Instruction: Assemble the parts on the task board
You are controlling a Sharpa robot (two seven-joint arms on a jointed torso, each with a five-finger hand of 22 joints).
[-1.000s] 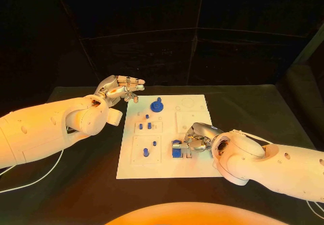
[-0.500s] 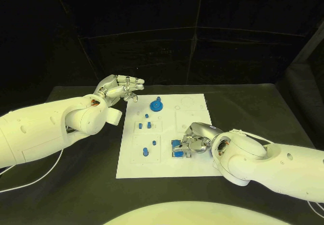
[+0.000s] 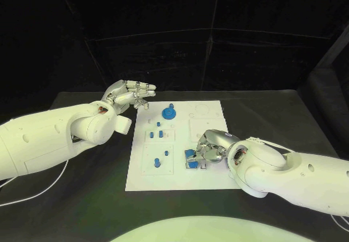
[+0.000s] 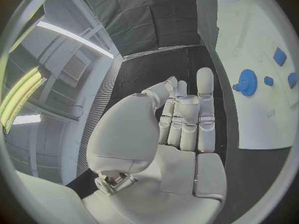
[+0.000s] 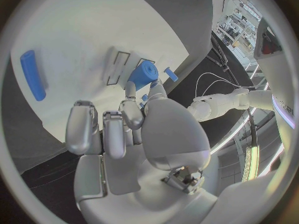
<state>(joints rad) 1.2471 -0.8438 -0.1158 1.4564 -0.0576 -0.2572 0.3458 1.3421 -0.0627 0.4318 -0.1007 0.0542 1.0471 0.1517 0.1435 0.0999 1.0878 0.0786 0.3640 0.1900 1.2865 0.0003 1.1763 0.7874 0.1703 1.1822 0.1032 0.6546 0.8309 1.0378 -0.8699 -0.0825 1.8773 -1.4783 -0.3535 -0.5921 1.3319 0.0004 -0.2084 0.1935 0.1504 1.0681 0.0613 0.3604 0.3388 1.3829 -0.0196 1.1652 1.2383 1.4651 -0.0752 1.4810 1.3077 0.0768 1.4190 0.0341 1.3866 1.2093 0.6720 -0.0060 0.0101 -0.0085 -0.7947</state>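
Near the task board's [image 3: 211, 176] right edge, right hand [image 3: 207, 152] keeps pinching a blue part [image 3: 192, 160], barely shifted; seating continues. Left hand [image 3: 131, 96] hovers, fingers curled, empty.

One task board [image 3: 178, 174]; two hands; several blue parts [image 3: 169, 113].

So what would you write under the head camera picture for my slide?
Right hand works at blue parts on the white task board; left hand waits beside it.
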